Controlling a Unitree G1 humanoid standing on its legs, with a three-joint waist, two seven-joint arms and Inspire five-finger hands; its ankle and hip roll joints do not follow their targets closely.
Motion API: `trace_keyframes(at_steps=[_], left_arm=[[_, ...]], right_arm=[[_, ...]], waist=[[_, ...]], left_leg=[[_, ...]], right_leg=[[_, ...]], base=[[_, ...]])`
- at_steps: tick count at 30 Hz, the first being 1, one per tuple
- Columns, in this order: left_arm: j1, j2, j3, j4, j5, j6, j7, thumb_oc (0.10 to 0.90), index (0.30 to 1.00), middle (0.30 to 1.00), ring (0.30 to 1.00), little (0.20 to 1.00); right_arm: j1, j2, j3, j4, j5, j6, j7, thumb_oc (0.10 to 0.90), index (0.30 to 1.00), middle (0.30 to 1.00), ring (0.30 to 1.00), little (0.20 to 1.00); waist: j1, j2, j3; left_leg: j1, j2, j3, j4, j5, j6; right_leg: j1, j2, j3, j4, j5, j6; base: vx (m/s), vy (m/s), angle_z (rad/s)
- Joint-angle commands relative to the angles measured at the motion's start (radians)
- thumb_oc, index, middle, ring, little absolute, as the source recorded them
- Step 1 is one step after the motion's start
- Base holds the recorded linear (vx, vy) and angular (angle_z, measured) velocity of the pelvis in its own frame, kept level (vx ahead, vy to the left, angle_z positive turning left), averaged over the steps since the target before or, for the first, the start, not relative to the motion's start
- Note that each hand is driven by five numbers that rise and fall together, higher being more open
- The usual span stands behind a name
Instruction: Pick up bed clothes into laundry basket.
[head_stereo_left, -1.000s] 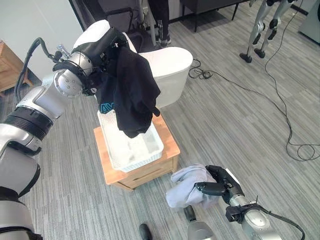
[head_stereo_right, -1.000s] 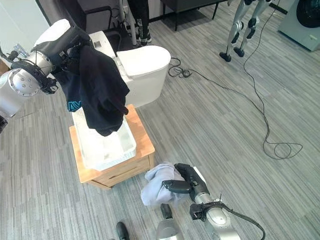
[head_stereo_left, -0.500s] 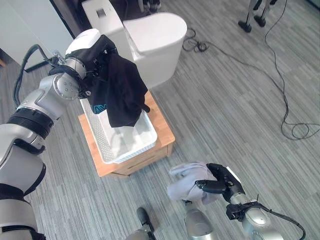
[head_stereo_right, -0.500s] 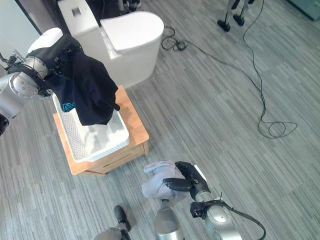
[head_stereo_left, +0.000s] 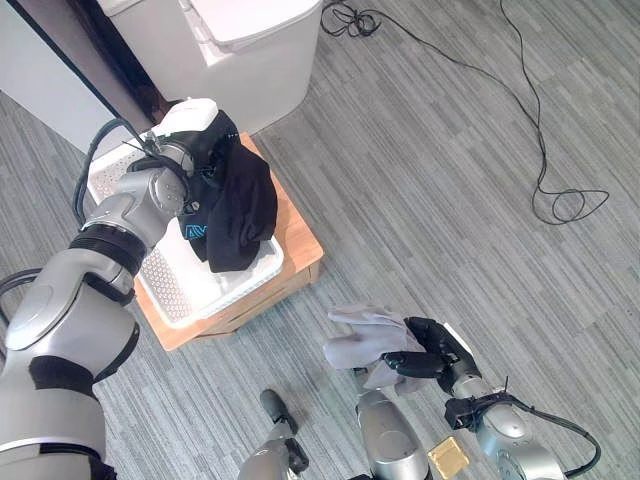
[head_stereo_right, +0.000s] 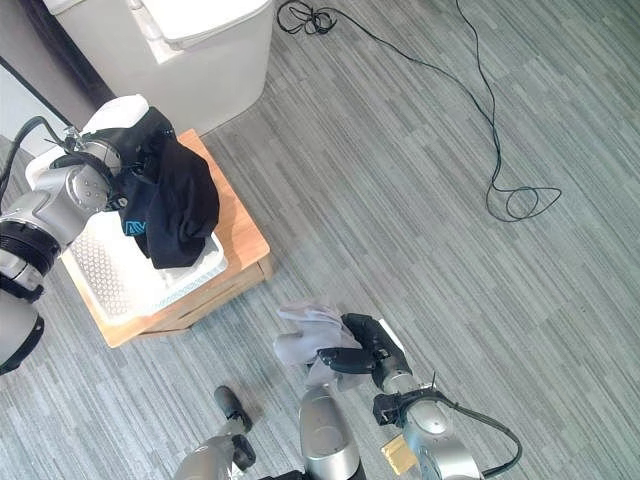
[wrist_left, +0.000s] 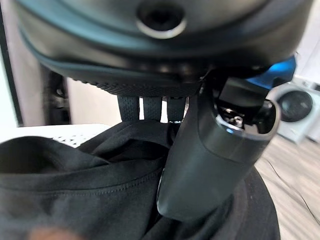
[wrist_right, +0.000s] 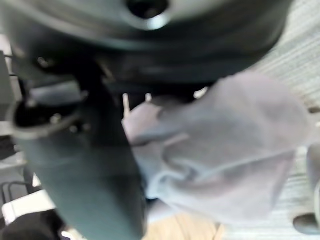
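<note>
Right hand (head_stereo_left: 432, 352), nearest me: fingers and thumb curled round grey garment (head_stereo_left: 365, 338), lifted off floor, I judge ready for carrying. Left hand (head_stereo_left: 203, 152), farther: clutches black garment (head_stereo_left: 238, 212), draped into white laundry basket (head_stereo_left: 175, 290) on wooden stand (head_stereo_left: 300, 240), apparently for release.

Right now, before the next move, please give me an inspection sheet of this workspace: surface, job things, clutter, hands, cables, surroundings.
Surface: grey plank floor; a low wooden stand carries the basket.
Job's things: white laundry basket on the stand; black garment hanging from the left hand over the basket; light grey garment held above the floor.
Clutter: small tan, box-like object on the floor by the right arm.
Hands: left hand curled on the black garment; right hand curled on the light grey garment.
Cables: thin black cable running across the floor, ending in a loop.
Surroundings: white toilet behind the stand.
</note>
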Motion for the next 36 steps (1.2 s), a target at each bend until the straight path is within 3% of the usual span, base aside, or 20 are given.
trace_keyframes(at_steps=[1,10,14,25,26,30,36], left_arm=[[-0.132,0.063,0.074,0.071,0.007,0.017,0.077,0.4,0.3,0.3,0.3,0.3],[-0.11,0.121,0.09,0.044,0.045,0.027,0.091,0.4,0.3,0.3,0.3,0.3],[-0.019,0.165,0.109,-0.002,0.058,0.025,0.063,0.4,0.3,0.3,0.3,0.3],[0.057,0.134,0.141,-0.004,0.074,0.033,0.033,0.4,0.3,0.3,0.3,0.3],[0.057,0.129,0.136,-0.004,0.073,0.034,0.016,0.8,0.9,0.9,0.9,0.9],[0.047,0.129,0.126,-0.023,0.075,0.032,0.011,0.8,0.9,0.9,0.9,0.9],[0.027,0.135,0.131,-0.179,-0.002,0.001,0.033,0.8,0.9,0.9,0.9,0.9]], right_arm=[[0.007,-0.035,-0.034,-0.091,0.052,-0.091,0.026,0.4,0.3,0.3,0.3,0.3],[0.021,-0.038,-0.028,-0.088,0.063,-0.091,0.032,0.4,0.3,0.3,0.3,0.3],[0.016,-0.047,-0.025,-0.084,0.048,-0.089,0.034,0.4,0.3,0.3,0.3,0.3],[0.02,-0.049,-0.026,-0.079,0.033,-0.088,0.036,0.4,0.3,0.3,0.3,0.3],[0.02,-0.049,-0.024,-0.076,0.029,-0.085,0.039,0.4,0.3,0.3,0.3,0.3],[0.024,-0.05,-0.023,-0.078,0.026,-0.083,0.043,0.4,0.3,0.3,0.3,0.3],[0.018,-0.053,-0.019,-0.074,0.03,-0.08,0.048,0.4,0.3,0.3,0.3,0.3]], waist=[[0.016,0.0,-0.074],[0.043,0.01,-0.07],[0.059,0.018,-0.067],[0.059,0.011,-0.054],[0.058,0.012,-0.054],[0.059,0.013,-0.055],[0.066,0.022,-0.063]], left_leg=[[-0.012,0.029,-0.035,0.002,-0.005,-0.031],[-0.01,0.027,-0.056,0.003,-0.004,-0.033],[-0.011,0.024,-0.067,0.002,-0.003,-0.032],[-0.014,0.024,-0.07,0.001,-0.003,-0.032],[-0.013,0.024,-0.069,0.001,-0.003,-0.032],[-0.012,0.024,-0.067,0.001,-0.004,-0.032],[-0.007,0.022,-0.072,0.001,-0.007,-0.032]], right_leg=[[-0.017,-0.02,-0.026,0.134,-0.181,0.065],[-0.006,-0.022,-0.04,0.138,-0.193,0.058],[0.001,-0.025,-0.05,0.142,-0.2,0.054],[-0.001,-0.023,-0.05,0.137,-0.196,0.052],[0.001,-0.023,-0.049,0.136,-0.197,0.052],[0.001,-0.023,-0.047,0.135,-0.197,0.052],[0.009,-0.028,-0.054,0.133,-0.199,0.052]], base=[[0.0,0.0,0.0],[0.01,-0.012,0.01],[0.0,-0.008,0.03],[-0.01,-0.005,0.04],[0.0,0.0,0.0],[0.0,0.0,0.0],[0.0,0.0,0.02]])
